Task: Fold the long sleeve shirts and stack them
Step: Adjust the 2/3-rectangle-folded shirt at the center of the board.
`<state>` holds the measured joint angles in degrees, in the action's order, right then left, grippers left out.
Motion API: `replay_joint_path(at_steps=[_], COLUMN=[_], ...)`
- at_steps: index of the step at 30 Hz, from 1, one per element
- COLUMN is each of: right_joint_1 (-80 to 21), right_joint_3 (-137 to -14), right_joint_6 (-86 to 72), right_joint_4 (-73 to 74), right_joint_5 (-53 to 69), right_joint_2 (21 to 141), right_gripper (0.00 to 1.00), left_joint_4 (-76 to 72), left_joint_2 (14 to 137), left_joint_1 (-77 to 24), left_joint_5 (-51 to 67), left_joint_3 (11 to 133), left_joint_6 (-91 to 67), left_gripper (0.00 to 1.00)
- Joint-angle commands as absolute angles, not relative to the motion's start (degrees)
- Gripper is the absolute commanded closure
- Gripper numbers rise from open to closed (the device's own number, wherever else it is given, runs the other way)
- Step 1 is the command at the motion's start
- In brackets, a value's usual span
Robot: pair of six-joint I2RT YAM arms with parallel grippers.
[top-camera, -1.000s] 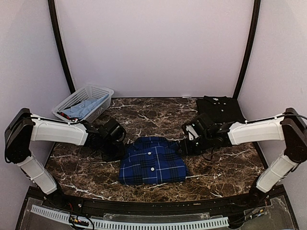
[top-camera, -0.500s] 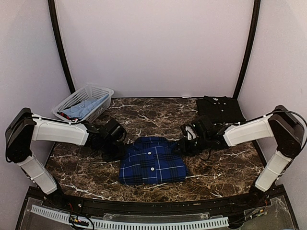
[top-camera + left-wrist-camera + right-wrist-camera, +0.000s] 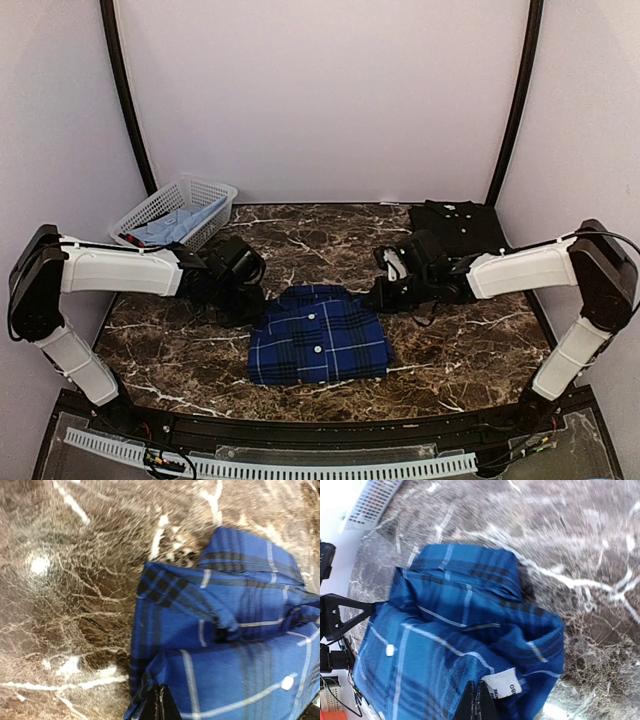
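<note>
Now the left gripper and right gripper each pinch a far corner of the folded plaid shirt; next, likely, fold it over together.

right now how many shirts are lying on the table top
2. The blue plaid shirt lies folded at the centre; the black shirt sits at the far right corner. The basket holds cloth that may be more.
</note>
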<state>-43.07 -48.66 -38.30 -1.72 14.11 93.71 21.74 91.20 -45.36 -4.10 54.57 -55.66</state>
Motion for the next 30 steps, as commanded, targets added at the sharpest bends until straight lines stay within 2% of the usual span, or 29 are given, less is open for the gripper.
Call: replay_joint_path(at_steps=[1,9,15,23,26,30], right_joint_1=[-45.17,-45.24,-41.09,-35.94,-34.64,-34.26], right_joint_3=[-51.74,-52.16,-55.27,-66.59,-69.42,-72.11], right_joint_6=[-33.67,-30.13,-27.32,-24.29,-24.01,-22.78], right_joint_4=[1.45,-1.72,-6.57,-6.55,-5.21,-2.11], right_joint_5=[7.86,1.74,0.91,3.15,3.25,2.54], right_joint_2=[87.67,85.83,93.08,108.78,110.97,110.20], right_gripper=[1.00,1.00,1.00,1.00,0.90,0.64], left_joint_4=[24.48,24.91,17.04,15.13,14.29,14.98], left_joint_2=[85.59,86.74,94.15,108.40,110.66,112.35], left_joint_1=[-45.21,-43.05,-35.76,-30.69,-29.65,-28.53], left_joint_5=[-6.61,-10.01,-7.14,-8.32,-8.56,-8.70], left_joint_3=[57.80,65.15,69.26,78.41,79.86,81.78], left_joint_6=[-53.18,-47.89,-41.40,-38.46,-38.31,-37.63], left_gripper=[1.00,1.00,1.00,1.00,1.00,1.00])
